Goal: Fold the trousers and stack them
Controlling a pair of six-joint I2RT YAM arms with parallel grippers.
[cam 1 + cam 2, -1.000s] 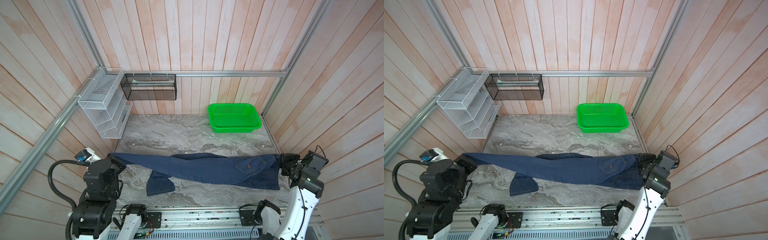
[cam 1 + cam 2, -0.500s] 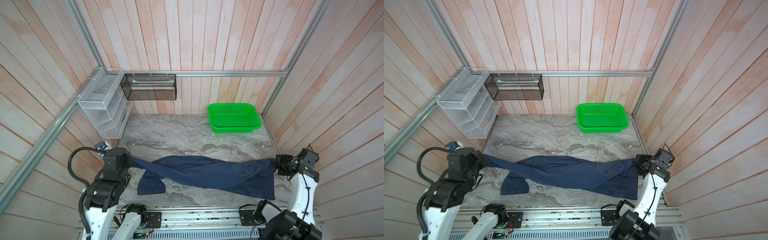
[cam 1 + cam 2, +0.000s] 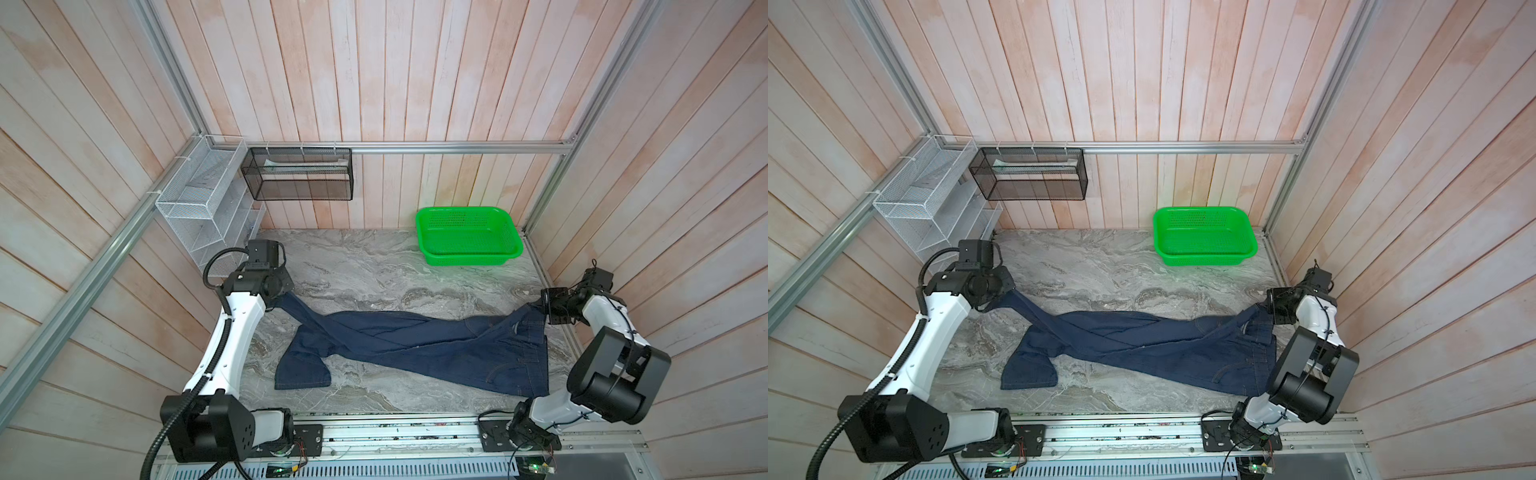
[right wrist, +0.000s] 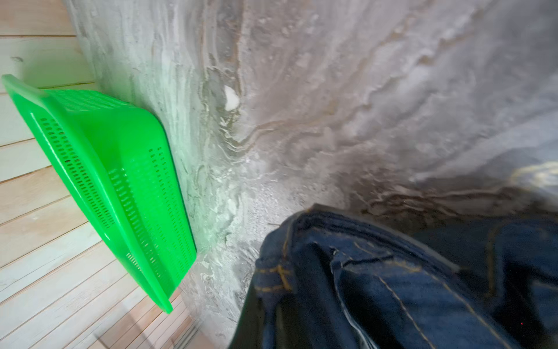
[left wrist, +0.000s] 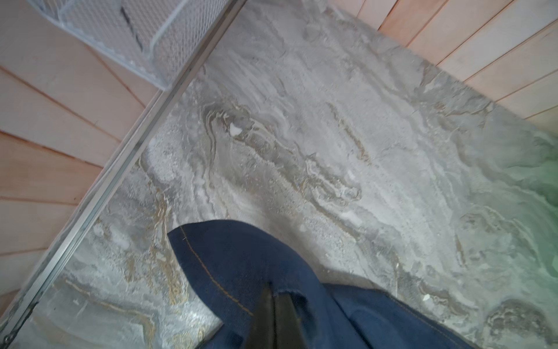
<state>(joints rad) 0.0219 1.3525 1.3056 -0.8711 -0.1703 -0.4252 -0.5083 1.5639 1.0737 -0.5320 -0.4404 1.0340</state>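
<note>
So the left pincer is clamped on one leg hem and the right pincer is nipped onto a waistband corner. That way the dark navy-blue denim trousers with tan stitching are kept stretched lengthwise, mostly lying on the grey marbled bench. The other leg is left flopped forward, so it probably needs straightening before anything gets folded.

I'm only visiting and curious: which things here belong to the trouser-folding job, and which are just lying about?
In the job: jeans; left tool, shut on a leg end; right tool, shut on the waistband.
Just lying about: green basket; white wire rack; black mesh box.
</note>
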